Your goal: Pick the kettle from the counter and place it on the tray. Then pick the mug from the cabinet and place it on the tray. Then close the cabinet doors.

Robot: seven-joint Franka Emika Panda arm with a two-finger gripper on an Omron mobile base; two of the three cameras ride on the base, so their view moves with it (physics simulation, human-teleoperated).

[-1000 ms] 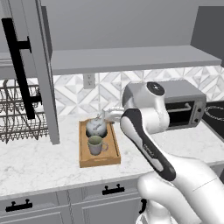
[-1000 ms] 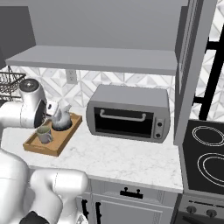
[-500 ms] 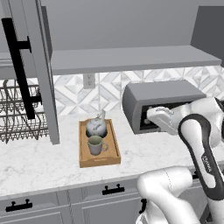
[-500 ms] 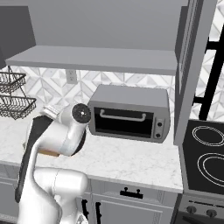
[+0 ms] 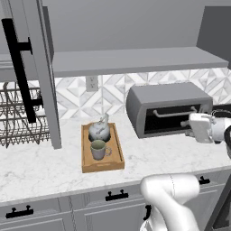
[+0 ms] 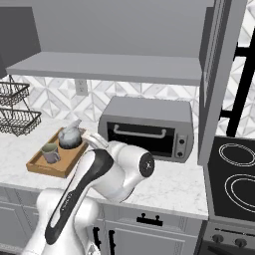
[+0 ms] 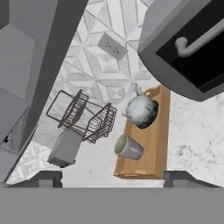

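My gripper [image 5: 186, 123] hangs in front of the toaster oven [image 5: 168, 107], well apart from the tray [image 5: 117, 159]; its fingertips [image 7: 46, 178] stand wide apart with nothing between them. On the counter [image 5: 40, 169] the tray carries the mug [image 5: 98, 149] at its nearer end and the kettle [image 5: 99, 131] just behind it (the two almost touching). Farther left a cabinet door [image 5: 41, 72] stands swung open beside the wire rack [image 5: 17, 117].

The kettle [image 5: 99, 131] sits behind the mug [image 5: 98, 149] on the tray [image 5: 114, 153] (left of the toaster oven [image 5: 168, 108]).
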